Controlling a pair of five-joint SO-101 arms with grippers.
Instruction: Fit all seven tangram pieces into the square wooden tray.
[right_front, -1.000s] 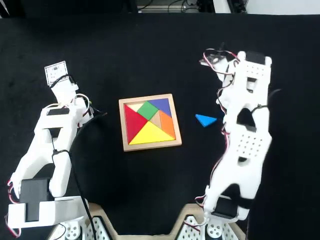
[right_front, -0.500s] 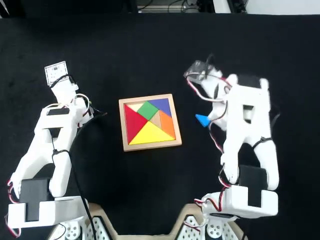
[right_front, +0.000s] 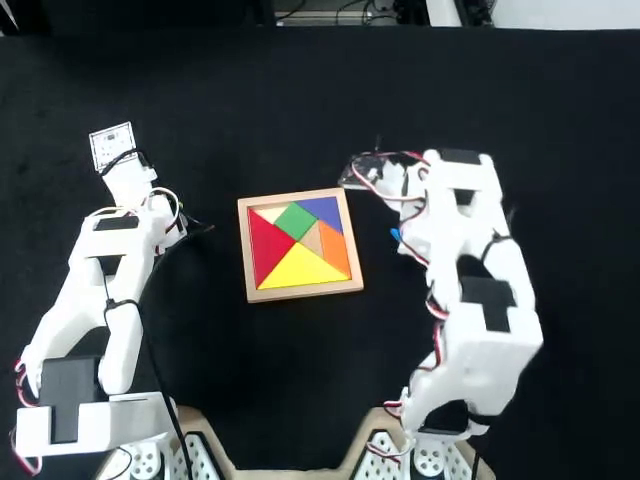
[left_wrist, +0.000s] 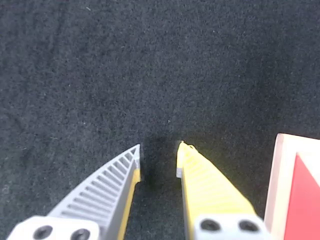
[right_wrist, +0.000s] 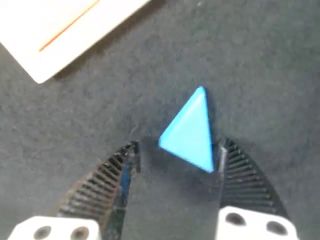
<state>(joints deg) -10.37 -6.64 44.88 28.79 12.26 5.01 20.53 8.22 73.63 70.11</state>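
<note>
The blue triangle (right_wrist: 190, 131) was seen lying flat on the black worktop (right_front: 300, 100) between the spread fingers of the right hand (right_wrist: 177, 146), one corner just beside one finger and nothing clasped. The square wooden tray (right_front: 300, 293), with coloured pieces (right_front: 295, 265) set in it, was placed near the triangle, on the side toward the other arm. The left hand (left_wrist: 159, 146) was held low over the dark surface just beside the tray's edge, its fingers parted by a narrow gap, and cables (right_front: 340, 12) were glimpsed beyond the worktop's far edge.
</note>
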